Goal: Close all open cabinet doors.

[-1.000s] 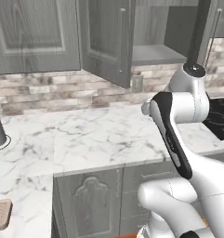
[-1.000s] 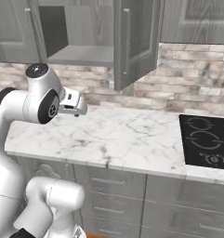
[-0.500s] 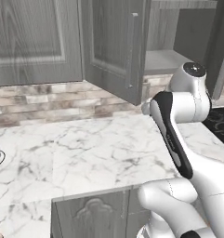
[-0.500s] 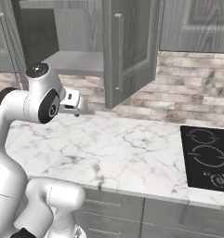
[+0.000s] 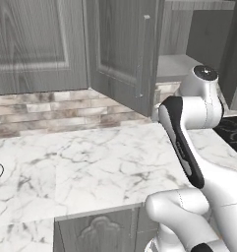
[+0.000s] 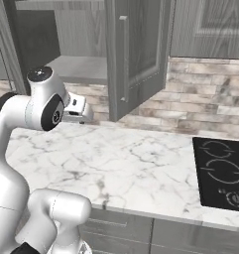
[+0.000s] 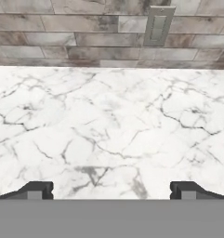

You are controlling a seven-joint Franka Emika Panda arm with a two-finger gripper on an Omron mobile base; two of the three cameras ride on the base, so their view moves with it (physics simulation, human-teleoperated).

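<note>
I am a white robot arm at a marble table (image 5: 90, 162) in a rendered kitchen. Above it hangs a row of tall dark-grey wood-grain wall cabinets. One cabinet door (image 5: 122, 54) stands swung out towards me, its slim vertical bar handle (image 5: 141, 56) near the free edge; from the right base camera the cabinet's other door (image 6: 138, 52) juts out over the table, with the bare shelf (image 6: 79, 67) of the open cabinet beside it. A second panel shows at the far right edge of the left base view, and I judge it is that other door, though I cannot be sure.

The door looks stiff, flat and hinged, neither fragile nor soft, so I expect it to swing freely under a steady push. I would press flat on the outer face near the handle side, far from the hinges, rather than grip the thin bar.

My fingers (image 7: 111, 190) are spread as wide as they go and hold nothing. They point down at the marble and the brick backsplash (image 7: 76, 44), well below the door.

Compared with a second ago, both base views have shifted: the open door now appears larger and lower, which I take to be the base driving closer, not the door moving.
</note>
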